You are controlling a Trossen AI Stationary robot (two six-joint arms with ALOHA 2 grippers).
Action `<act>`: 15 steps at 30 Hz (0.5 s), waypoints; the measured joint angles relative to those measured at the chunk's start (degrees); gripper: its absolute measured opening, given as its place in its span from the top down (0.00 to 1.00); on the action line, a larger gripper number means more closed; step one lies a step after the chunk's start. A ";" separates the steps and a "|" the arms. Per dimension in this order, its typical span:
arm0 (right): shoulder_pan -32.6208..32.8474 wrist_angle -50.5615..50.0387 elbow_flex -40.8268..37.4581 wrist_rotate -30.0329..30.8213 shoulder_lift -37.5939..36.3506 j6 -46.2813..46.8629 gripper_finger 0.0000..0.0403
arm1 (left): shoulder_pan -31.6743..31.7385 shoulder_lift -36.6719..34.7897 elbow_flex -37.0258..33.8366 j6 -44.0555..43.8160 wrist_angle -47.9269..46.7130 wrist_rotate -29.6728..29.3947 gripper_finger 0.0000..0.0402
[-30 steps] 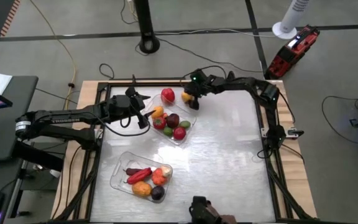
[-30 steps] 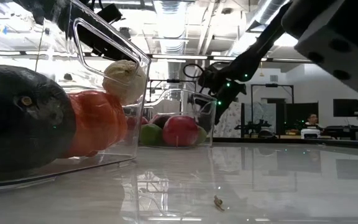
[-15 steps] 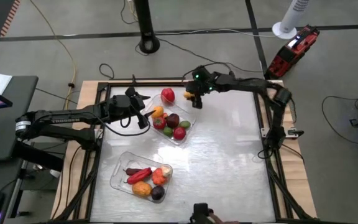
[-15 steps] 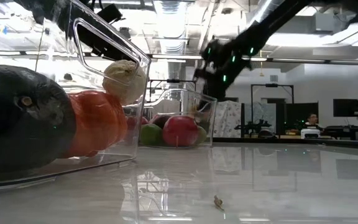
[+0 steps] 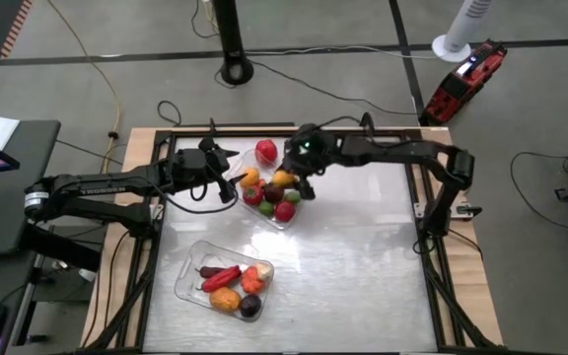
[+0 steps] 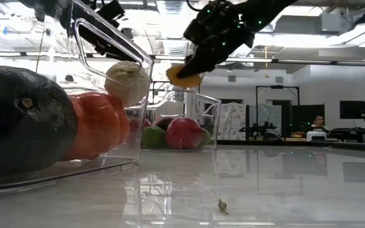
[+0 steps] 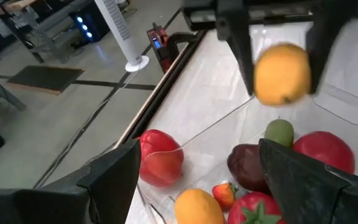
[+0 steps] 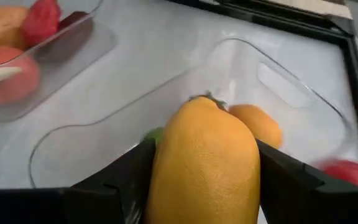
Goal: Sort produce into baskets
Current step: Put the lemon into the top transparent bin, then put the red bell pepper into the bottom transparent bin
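Right gripper (image 5: 286, 180) clamps your yellow-orange fruit (image 6: 184, 75); it has moved over the far basket (image 5: 301, 202). Left gripper (image 5: 227, 184) unchanged, fingers spread, beside it.

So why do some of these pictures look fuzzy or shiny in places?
Low view: the near basket and its dark fruit sit right at the lens and loom large and soft, and the tabletop mirrors the ceiling lights. Right wrist view: the held yellow fruit fills the lower middle of the frame, slightly blurred. High view: the table shows pale glare streaks.
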 joint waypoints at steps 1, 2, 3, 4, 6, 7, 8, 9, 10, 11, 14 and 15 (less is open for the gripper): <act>0.66 0.62 0.00 -0.02 0.41 -0.09 0.34 | -0.01 0.00 0.02 -0.34 -0.24 0.16 0.23; 1.05 0.66 0.00 -0.30 0.76 -0.12 0.34 | -0.01 0.00 0.02 -0.69 -0.60 0.39 0.23; 1.26 0.88 0.00 -0.58 1.32 -0.12 0.33 | -0.01 0.00 0.02 -0.97 -0.91 0.41 0.23; 1.41 1.44 0.00 -0.95 1.63 0.10 0.32 | -0.01 0.00 0.02 -1.22 -1.01 0.41 0.23; 1.37 1.04 0.00 -0.94 1.68 0.69 0.29 | 0.01 0.00 0.02 -1.77 -0.96 0.40 0.23; 1.35 1.32 0.00 -0.94 1.68 0.94 0.27 | 0.28 0.03 0.02 -1.83 -0.52 0.40 0.23; 1.31 1.65 0.00 -0.95 1.66 1.14 0.24 | 0.86 0.17 0.00 -1.79 0.71 0.42 0.23; 1.29 1.63 0.00 -0.92 1.66 1.47 0.22 | 1.63 0.65 0.00 -2.25 2.38 0.53 0.23; 1.28 1.50 0.00 -0.92 1.59 1.85 0.20 | 2.72 1.38 0.10 -3.16 3.72 1.30 0.23; 1.28 1.33 0.00 -0.93 1.55 2.10 0.17 | 4.07 2.17 0.51 -4.08 3.85 2.68 0.23; 1.30 1.16 0.00 -0.57 1.42 1.28 0.11 | 7.34 5.61 2.02 -5.48 3.29 6.22 0.23; 1.09 1.02 0.00 0.84 1.40 0.39 0.10 | 8.32 6.95 2.75 -5.66 3.31 6.95 0.23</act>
